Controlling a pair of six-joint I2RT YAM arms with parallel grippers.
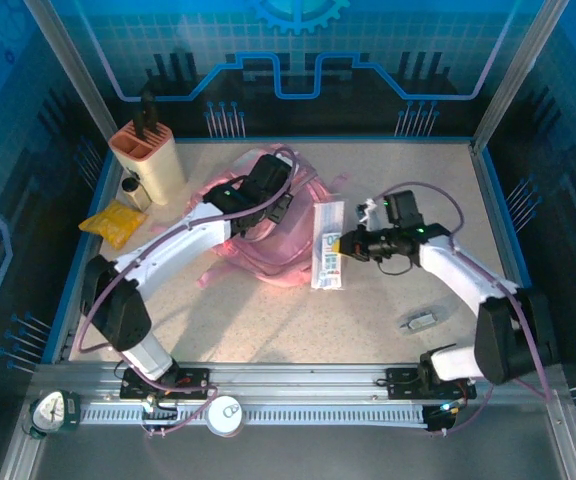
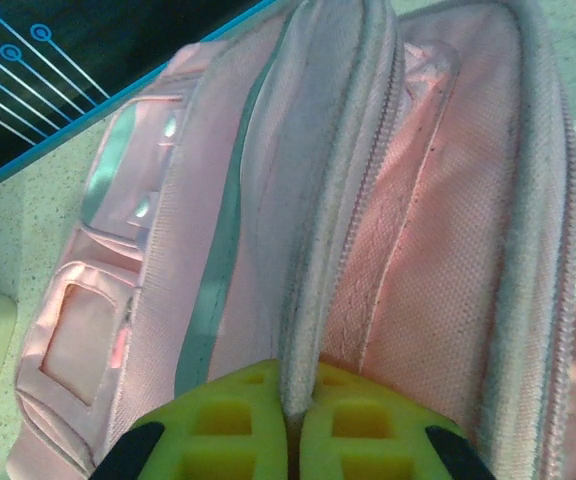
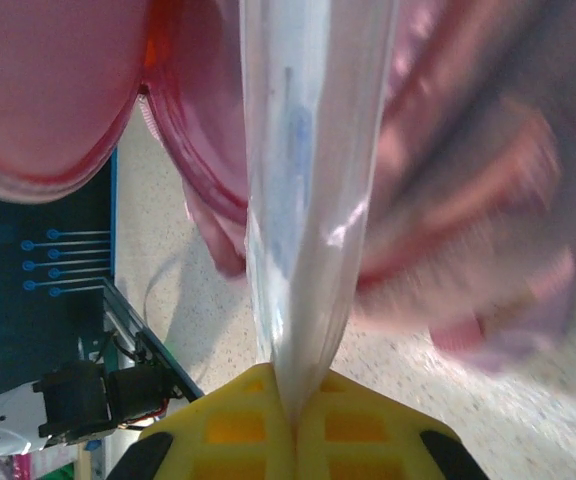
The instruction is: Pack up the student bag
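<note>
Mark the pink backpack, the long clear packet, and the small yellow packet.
pink backpack [image 2: 438, 250]: left wrist view, fabric panel right of the zip.
long clear packet [image 1: 326, 268]: top view, its near end.
small yellow packet [image 1: 113, 222]: top view, its middle.

Lab cell: blue printed walls [image 1: 368, 60], aluminium frame [image 1: 298, 380]

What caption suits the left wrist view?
Left tool shut on a fabric ridge of the pink student bag.
</note>
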